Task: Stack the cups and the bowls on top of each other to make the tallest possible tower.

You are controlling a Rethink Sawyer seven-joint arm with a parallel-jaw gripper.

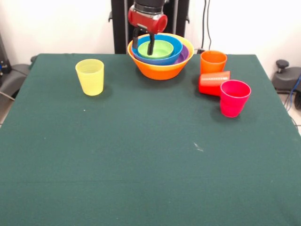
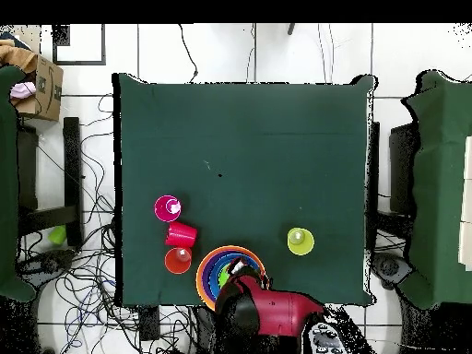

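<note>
- Foreground, front view: the green table cloth (image 1: 141,179) is a matte, felt-like surface, flat and bare in its near half; I judge it gives cups a steady footing with little slide.
- Mid-distance, one side: the magenta-pink cup (image 1: 234,97) stands upright, mouth up, a smooth tapered tumbler of glossy plastic. Touching it from behind, the red cup (image 1: 214,83) lies on its side, so I would have to right it before it can carry anything.
- Just behind those 2, the orange cup (image 1: 213,61) stands upright, close against the fallen red cup.
- Mid-distance, other side: the yellow cup (image 1: 90,76) stands alone and upright, translucent, well apart from everything else.
- Far edge: the bowls sit nested in 1 pile, the large yellow-orange bowl (image 1: 160,69) outermost, a purple rim (image 1: 185,57) showing inside it, then a blue bowl (image 1: 175,44), with the small light green bowl (image 1: 160,48) at the centre. All are round, glossy and thin-walled.
- The gripper (image 1: 144,44) hangs into the nest at the green bowl's rim. 2 dark fingers (image 1: 150,46) show with a gap between them, parted somewhat and, as far as I can see, clasping nothing; whether they straddle the rim I cannot tell.
- Step in hand, my judgement: letting go of the green bowl in the nest. I would open the fingers clear of the wall, rise straight up so the slick nested bowls do not drag along, and move slowly.
</note>
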